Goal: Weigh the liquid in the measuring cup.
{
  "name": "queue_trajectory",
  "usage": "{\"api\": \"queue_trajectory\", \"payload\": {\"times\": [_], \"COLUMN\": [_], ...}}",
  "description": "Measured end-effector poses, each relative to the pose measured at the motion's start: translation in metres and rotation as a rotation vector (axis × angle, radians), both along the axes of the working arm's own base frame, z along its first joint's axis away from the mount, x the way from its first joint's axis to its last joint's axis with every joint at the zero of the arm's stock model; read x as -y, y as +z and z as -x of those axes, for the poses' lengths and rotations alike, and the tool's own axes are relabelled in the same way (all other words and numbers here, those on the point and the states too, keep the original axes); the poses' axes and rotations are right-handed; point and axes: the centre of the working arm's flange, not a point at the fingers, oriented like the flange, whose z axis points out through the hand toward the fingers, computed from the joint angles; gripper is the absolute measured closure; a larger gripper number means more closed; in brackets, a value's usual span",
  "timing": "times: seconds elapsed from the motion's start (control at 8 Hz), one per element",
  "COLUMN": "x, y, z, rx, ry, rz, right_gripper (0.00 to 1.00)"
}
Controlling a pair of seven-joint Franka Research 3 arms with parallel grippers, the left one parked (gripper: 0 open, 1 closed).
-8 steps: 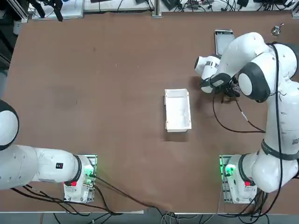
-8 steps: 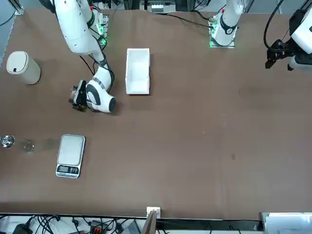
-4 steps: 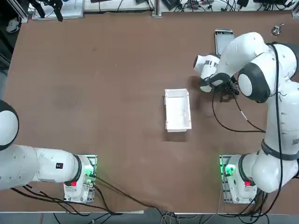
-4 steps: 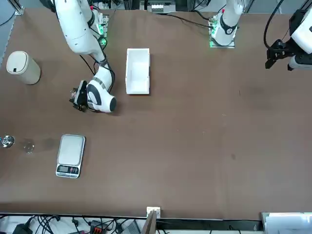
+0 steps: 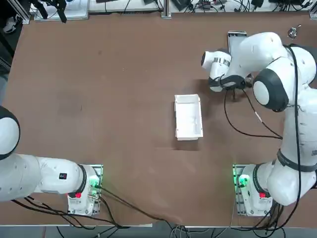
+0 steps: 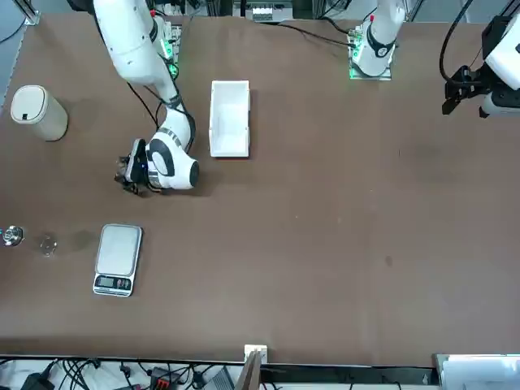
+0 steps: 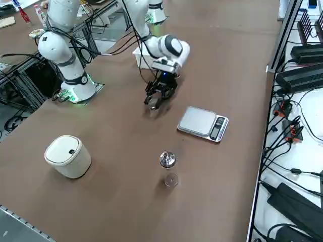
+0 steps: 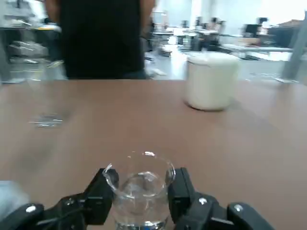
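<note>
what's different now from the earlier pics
The right arm's wrist has shifted slightly toward the robot's left and away from the bases. The right gripper is now shut on the measuring cup; the earlier pictures don't show its grip. The scale, white tray and lidded canister stayed put.

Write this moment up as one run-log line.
right end effector: shut on measuring cup, upright, liquid inside | kitchen scale: cup not on it | tray: on table
</note>
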Motion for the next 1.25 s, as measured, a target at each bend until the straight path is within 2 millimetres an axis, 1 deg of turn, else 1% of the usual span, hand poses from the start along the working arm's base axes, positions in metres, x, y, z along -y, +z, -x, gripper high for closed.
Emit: {"api": "queue_trajectory", "payload": {"times": [0.25, 0.38, 0.5, 0.62, 0.88, 1.12, 1.25], "x": [-0.010, -0.009, -0.008, -0.004, 0.005, 0.008, 0.008], "y": [0.044, 0.056, 0.060, 0.058, 0.043, 0.014, 0.001], "z": [-0.046, -0.068, -0.086, -0.101, -0.123, -0.139, -0.142], "rx": [0.008, 0.000, -0.021, -0.046, -0.072, -0.079, -0.087], "ry": [0.143, 0.216, 0.290, 0.362, 0.460, 0.496, 0.504], "rz": [0.017, 0.015, 0.004, -0.001, -0.007, -0.014, -0.018], "right_gripper": [0.38, 0.38, 0.38, 0.38, 0.38, 0.38, 0.38]}}
